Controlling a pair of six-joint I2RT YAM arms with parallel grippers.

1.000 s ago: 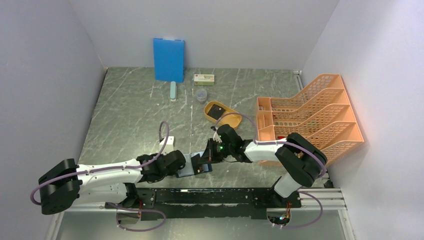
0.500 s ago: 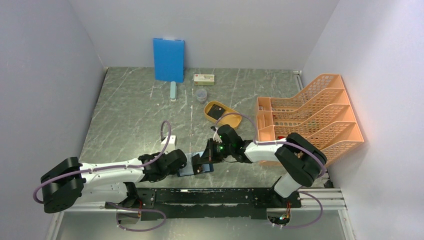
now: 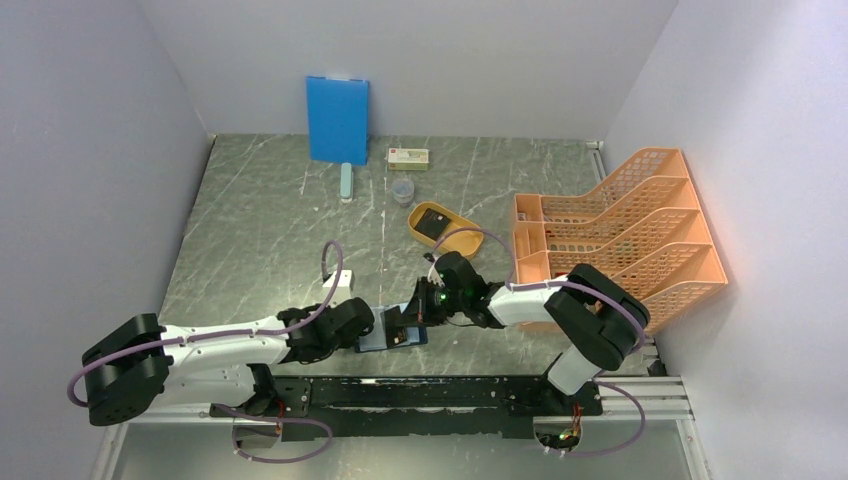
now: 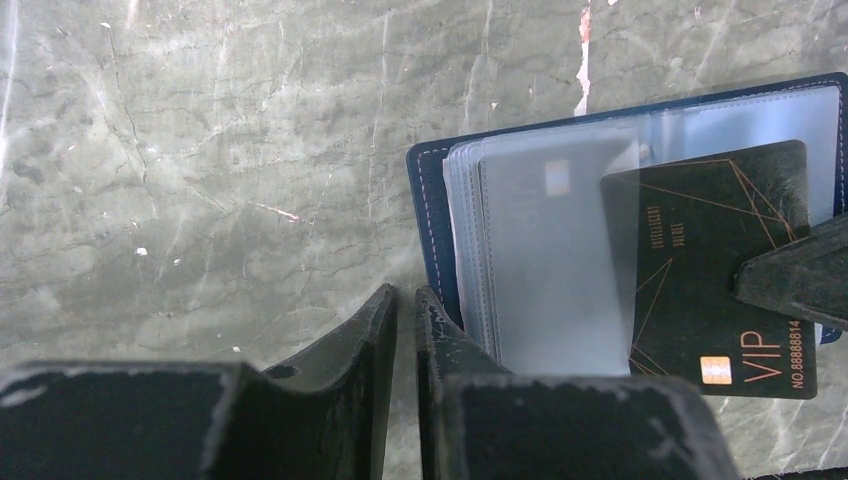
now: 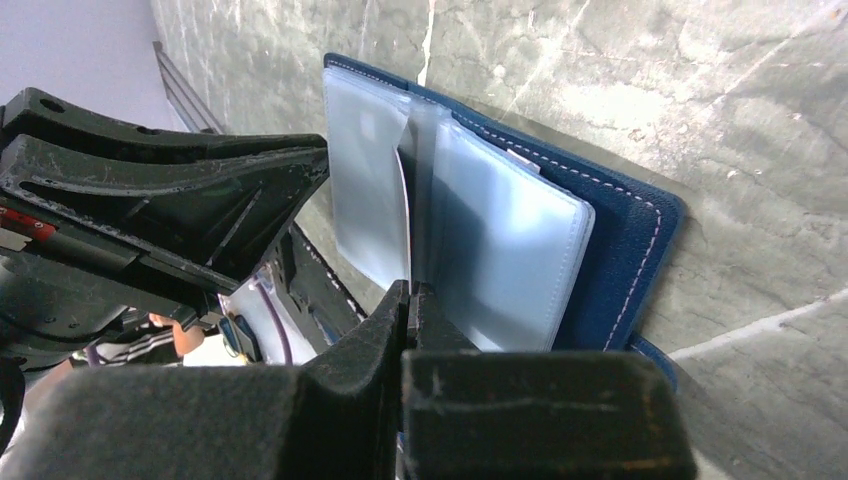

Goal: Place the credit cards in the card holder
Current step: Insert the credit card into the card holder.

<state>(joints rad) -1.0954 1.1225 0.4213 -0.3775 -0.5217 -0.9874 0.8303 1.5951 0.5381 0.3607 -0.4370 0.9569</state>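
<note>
The navy card holder (image 3: 378, 341) lies open near the table's front edge, its clear sleeves fanned out (image 4: 545, 250). A black VIP credit card (image 4: 700, 250) sits partly inside one sleeve. My right gripper (image 5: 408, 292) is shut on that card's outer end; one finger (image 4: 800, 285) shows in the left wrist view. In the right wrist view the card is edge-on between the sleeves of the holder (image 5: 620, 260). My left gripper (image 4: 406, 298) is slightly open and empty, its tips at the holder's left edge. In the top view both grippers, left (image 3: 358, 328) and right (image 3: 407, 322), meet over the holder.
A yellow-orange oval tray (image 3: 462, 240) with a dark card in it lies mid-table. Orange file racks (image 3: 620, 230) stand at the right. A blue board (image 3: 338, 120), a small box (image 3: 408, 157), a cup (image 3: 402, 190) and a white block (image 3: 337, 285) are farther back.
My left gripper has moved only a touch to the right. My right gripper with the card has hardly moved over the holder.
</note>
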